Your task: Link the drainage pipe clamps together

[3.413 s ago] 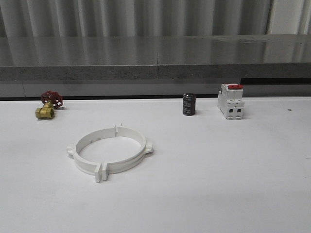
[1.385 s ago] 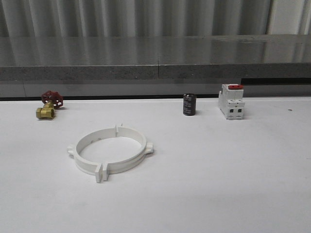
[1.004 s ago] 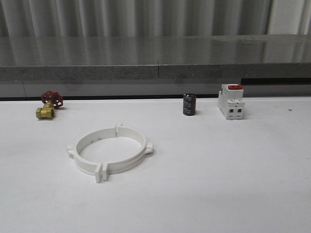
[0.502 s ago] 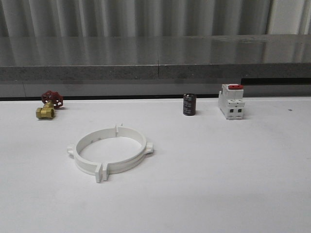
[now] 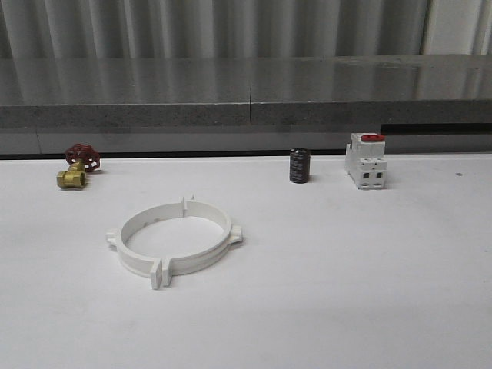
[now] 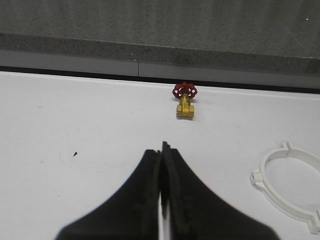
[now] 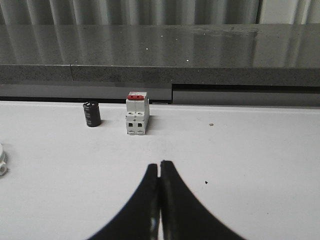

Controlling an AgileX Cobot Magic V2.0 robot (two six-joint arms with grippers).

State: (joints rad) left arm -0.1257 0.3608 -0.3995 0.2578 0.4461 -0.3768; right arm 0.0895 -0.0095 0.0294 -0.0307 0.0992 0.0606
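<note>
- Sitting assembled: drainage pipe clamps [image 5: 172,238] form one closed white ring flat on the table [image 5: 369,292]; end tabs meet at the near seam and at the far seam; by my read the join is done or nearly so, though latch engagement can't be confirmed
- Landmark is the ring: brass valve [image 5: 77,166] with red handwheel lies beyond it toward the robot's left; black cylinder [image 5: 299,165] and white breaker [image 5: 366,161] with red switch stand beyond it toward the right, all well apart from it
- left gripper [image 6: 161,150]: fingers pressed together, holding nothing; the ring's edge is off to its side, apart from the tips
- right gripper [image 7: 159,167]: fingers pressed together, empty; breaker and cylinder ahead of it
- Risks: if a seam is only butted, any nudge or lift splits the halves; pushing with closed tips skates the ring across the smooth table; gripping on one lug twists a half out of plane and pops the tabs
</note>
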